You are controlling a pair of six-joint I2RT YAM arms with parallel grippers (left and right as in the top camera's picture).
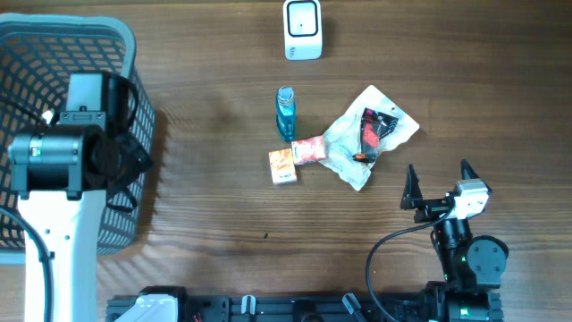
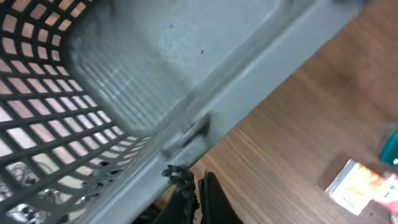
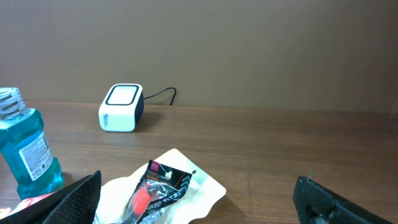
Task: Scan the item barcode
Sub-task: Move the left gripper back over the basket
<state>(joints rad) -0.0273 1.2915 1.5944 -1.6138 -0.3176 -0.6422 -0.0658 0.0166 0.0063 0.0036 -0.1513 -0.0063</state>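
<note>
4 goods sit grouped mid-table (image 1: 223, 224), below the scanner (image 1: 302, 29) and apart from it.

- 1 bottle (image 1: 285, 114): clear plastic, round body, blue liquid, paper label, standing upright.
- 1 orange carton (image 1: 282, 166) and 1 red carton (image 1: 309, 149): small printed card boxes lying flat and meeting at a corner, the red one just beside the bottle.
- 1 packet (image 1: 371, 134): crinkled clear film with an uneven outline, holding something black and red, just right of the red carton.
- 1 scanner: white rounded block with a dark-ringed top face and a thin cable (image 3: 163, 93) at its back, near the far edge.
- 1 basket (image 1: 134, 54): grey plastic with lattice walls, a solid rim and rounded corners, at the left edge of the wood-grain table.

Left arm (image 1: 63, 161): white and black, reaching over the basket's right side. The left pincer (image 2: 194, 193) is clenched with nothing between its fingers, its tips over the basket, just inside its right rim.

Right arm (image 1: 469, 259): at the lower right. The right pincer (image 1: 438, 179) is released and spread wide, with black pointed fingers aimed at the packet and near it without touching.

Bare wood lies between basket and goods, and along the near edge.
</note>
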